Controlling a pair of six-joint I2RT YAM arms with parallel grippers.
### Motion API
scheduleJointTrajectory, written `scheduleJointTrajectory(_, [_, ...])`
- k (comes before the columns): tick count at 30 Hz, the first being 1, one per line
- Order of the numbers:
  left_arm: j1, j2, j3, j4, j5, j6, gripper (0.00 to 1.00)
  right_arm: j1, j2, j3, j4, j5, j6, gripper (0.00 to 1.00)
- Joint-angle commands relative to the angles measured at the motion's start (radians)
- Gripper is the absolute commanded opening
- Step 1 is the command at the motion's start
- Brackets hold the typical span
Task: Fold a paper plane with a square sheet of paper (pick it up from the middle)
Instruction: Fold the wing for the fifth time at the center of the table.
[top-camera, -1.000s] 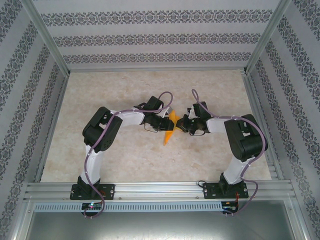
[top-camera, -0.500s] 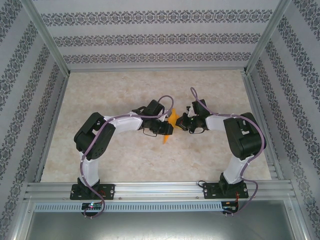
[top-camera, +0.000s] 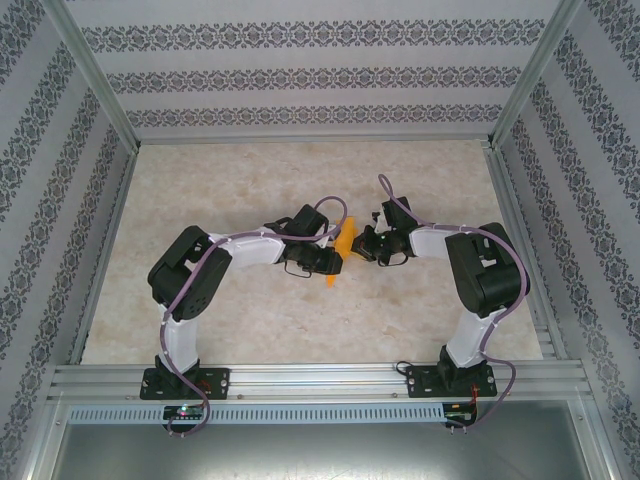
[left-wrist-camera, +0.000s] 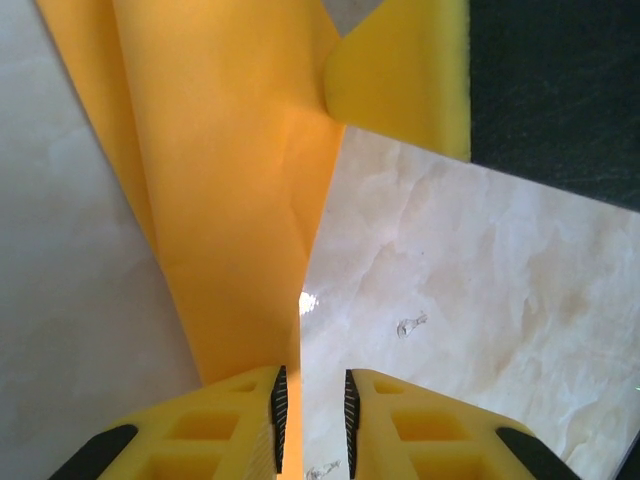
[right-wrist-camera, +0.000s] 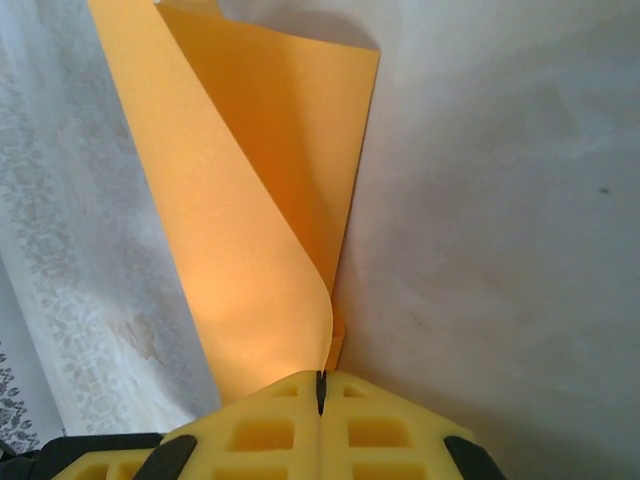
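The orange-yellow sheet of paper hangs above the table between my two grippers, folded into a long narrow shape whose point slants down toward the near left. My right gripper is shut on one folded edge; in the right wrist view the paper curls up out of the closed jaws. My left gripper meets the paper from the left. In the left wrist view its jaws stand slightly apart. The paper runs along the left pad into the gap, not pinched.
The marble-patterned table top lies under both arms. Patterned walls and an aluminium frame enclose it. A metal rail at the near edge carries the two arm bases. A yellow finger of the right gripper shows beyond the paper.
The left arm's elbow swung out to the left and its gripper moved along the paper toward the near side. The paper's lower tip rose a little. The right gripper kept its grip.
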Motion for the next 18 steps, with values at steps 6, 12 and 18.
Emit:
scheduleJointTrajectory(6, [-0.063,-0.107,-0.015,-0.117,-0.171,0.052,0.27,0.004,0.006,0.031,-0.045,0.043,-0.040,0.00])
scheduleJointTrajectory(12, [-0.096,-0.091,-0.020,-0.163,-0.256,0.044,0.29,0.005,0.004,0.034,-0.050,0.046,-0.040,0.00])
scheduleJointTrajectory(18, [-0.111,-0.055,-0.019,-0.131,-0.230,0.032,0.29,0.007,0.001,0.039,-0.056,0.043,-0.044,0.00])
